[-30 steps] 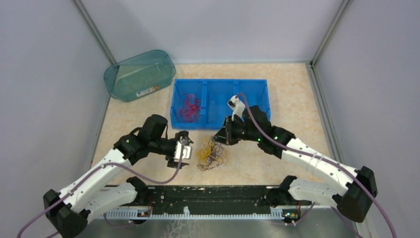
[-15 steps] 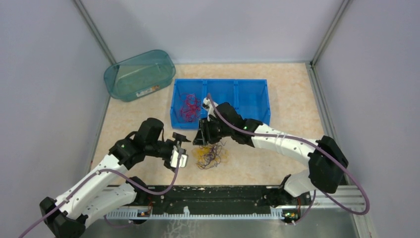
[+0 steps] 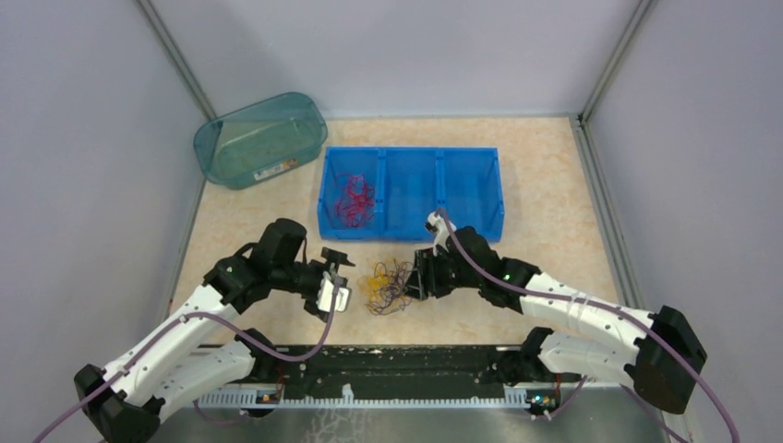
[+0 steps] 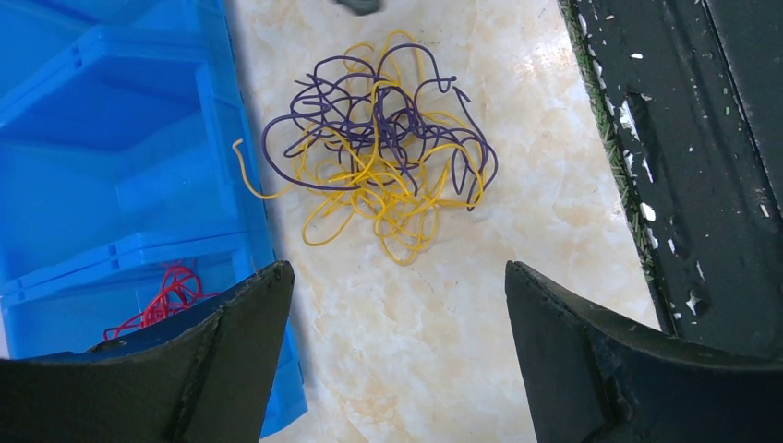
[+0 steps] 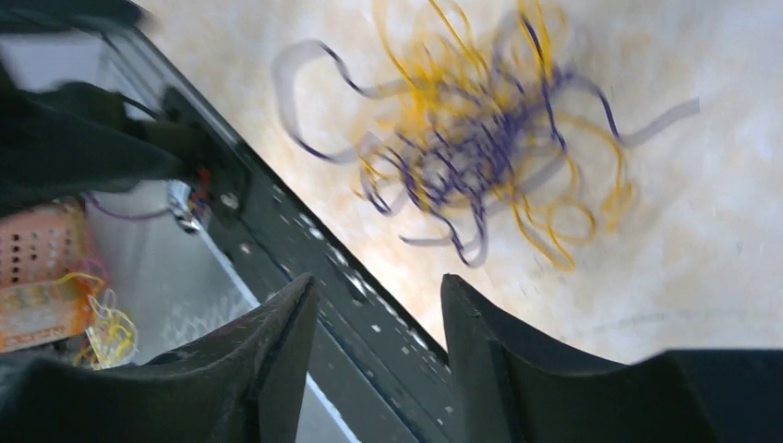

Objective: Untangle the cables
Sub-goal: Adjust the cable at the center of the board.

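Logging: purple and yellow cables (image 3: 390,287) lie in one knot on the desk (image 3: 554,185), just in front of the blue bin (image 3: 471,189). Red cables (image 3: 355,199) sit in that bin's left compartment, apart from the knot. Left jaws stand wide and empty, left of the knot, not touching it. Right jaws stand parted and empty, close on the knot's right. My right wrist view is blurred, so I cannot tell contact there.

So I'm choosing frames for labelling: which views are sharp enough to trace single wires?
Left wrist: sharp, the yellow and purple tangle traces cleanly. Right wrist: motion-blurred, its strands smear and ghost. Top external: in focus, evenly lit, but the tangle is too small to separate strands.
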Controlling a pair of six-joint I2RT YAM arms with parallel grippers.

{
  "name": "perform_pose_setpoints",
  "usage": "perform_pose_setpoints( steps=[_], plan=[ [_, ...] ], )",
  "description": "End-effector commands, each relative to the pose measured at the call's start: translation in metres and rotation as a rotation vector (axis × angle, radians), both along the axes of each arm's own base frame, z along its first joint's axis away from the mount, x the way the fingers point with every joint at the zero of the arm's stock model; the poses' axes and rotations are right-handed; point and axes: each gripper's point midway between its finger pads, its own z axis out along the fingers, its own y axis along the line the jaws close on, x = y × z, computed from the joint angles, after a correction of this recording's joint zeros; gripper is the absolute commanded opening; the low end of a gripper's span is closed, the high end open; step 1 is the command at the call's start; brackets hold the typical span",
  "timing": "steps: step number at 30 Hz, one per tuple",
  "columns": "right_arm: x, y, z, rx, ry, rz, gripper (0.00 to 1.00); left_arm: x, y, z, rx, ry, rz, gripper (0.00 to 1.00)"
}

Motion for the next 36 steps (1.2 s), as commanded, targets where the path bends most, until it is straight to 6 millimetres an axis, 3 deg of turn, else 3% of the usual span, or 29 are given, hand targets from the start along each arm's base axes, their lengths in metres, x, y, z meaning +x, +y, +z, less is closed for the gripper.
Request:
perform_pose_setpoints(
  steps=[1,7,23,29,36],
  plan=[
    [-0.012,-0.004,-0.028,0.017,0.078,-0.005,0.5,-0.003,-0.006,0.016,-0.036,-0.009,-0.028,0.9],
    [-0.011,0.0,-0.05,0.034,0.109,-0.004,0.42,-0.003,-0.006,0.021,-0.042,-0.011,-0.026,0.9],
    [0.002,0.016,-0.06,0.105,0.118,-0.015,0.3,-0.003,-0.007,0.025,-0.053,-0.016,-0.027,0.91],
    [-0.003,-0.001,-0.065,0.009,0.119,-0.019,0.36,-0.005,-0.006,0.026,-0.055,-0.017,-0.027,0.91],
    [0.005,-0.019,-0.062,0.014,0.061,-0.076,0.43,-0.006,-0.006,0.025,-0.059,-0.012,-0.031,0.91]
  ],
)
